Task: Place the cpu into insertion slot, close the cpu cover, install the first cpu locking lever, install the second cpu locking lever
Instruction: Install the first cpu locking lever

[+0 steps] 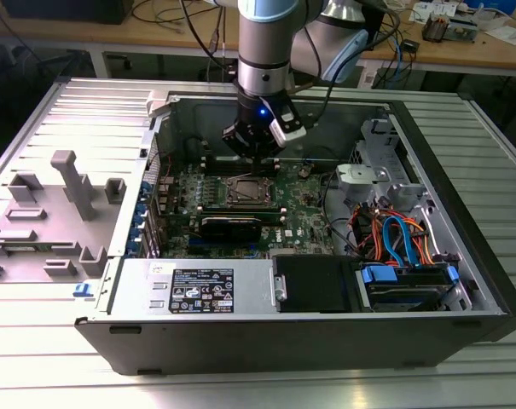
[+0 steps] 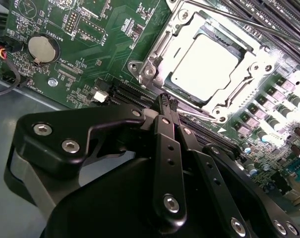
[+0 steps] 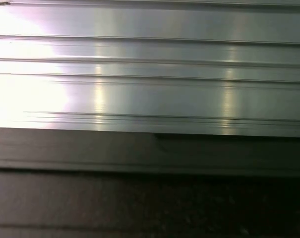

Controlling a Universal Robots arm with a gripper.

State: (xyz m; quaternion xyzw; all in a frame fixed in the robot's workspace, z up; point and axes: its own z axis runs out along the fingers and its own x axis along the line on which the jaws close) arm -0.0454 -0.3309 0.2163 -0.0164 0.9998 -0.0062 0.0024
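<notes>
your black two-finger gripper [image 2: 168,102], fingertips pressed together and holding nothing, hangs just beside the silver-rimmed square insertion slot [image 2: 209,62], where the shiny flat square cpu [image 2: 204,62] already sits under the lowered thin silver frame cover [image 2: 157,54]; lever state unclear.

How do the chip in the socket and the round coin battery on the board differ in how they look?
The chip is square with a flat, pale, shiny top; the coin battery is round and duller silver. The chip looks larger than the battery. The chip lies inside a silver metal frame; the battery sits in a dark round holder. Both are metallic and lie flat on the green board.
</notes>
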